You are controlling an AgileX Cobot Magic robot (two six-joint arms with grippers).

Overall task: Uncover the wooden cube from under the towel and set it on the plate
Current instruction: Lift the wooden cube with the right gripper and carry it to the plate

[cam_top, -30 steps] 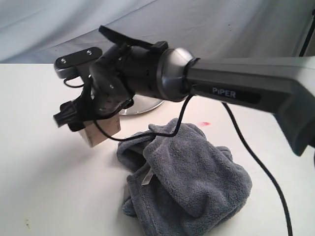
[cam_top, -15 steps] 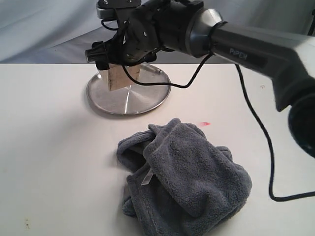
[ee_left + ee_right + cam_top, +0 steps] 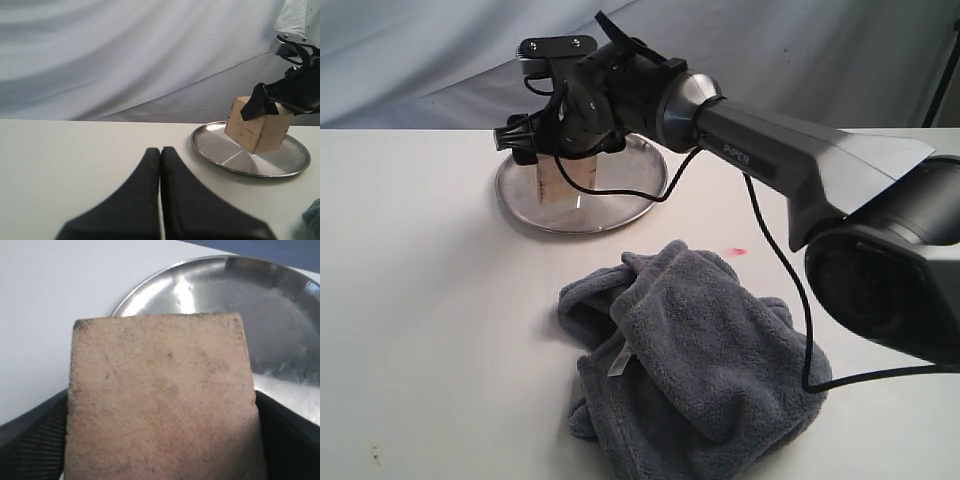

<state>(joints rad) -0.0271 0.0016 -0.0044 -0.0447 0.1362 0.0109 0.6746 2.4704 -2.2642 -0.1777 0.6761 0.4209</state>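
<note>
Right gripper: clamped on the wooden cube over the plate, with one ribbed black pad against each of two opposite faces.
Wooden cube: light tan block with a matte face, fine specks, faint grain and slightly worn corners. It is held tilted over the left part of the plate's inside as the exterior view shows it. Whether its lowest edge touches the metal cannot be told.
Plate: round, shiny silver metal with a shallow raised rim. It mirrors the cloth behind and shows bright radial glints.
Right arm: glossy black and grey casing that reaches to the plate from the right of the exterior view. A thin black cable hangs from it.
Left gripper: two smooth black fingers pressed together with nothing between them, high over the table and well apart from the plate.
Towel: dark grey fluffy terry cloth, bunched in a loose heap. It lies off the plate on the camera side in the exterior view and does not touch the plate.
Label: a small white tag sewn into a fold of the towel.
Table: flat, matte off-white. A small pink mark lies between plate and towel.
Backdrop: pale grey-blue cloth in soft diagonal folds beyond the plate.
</note>
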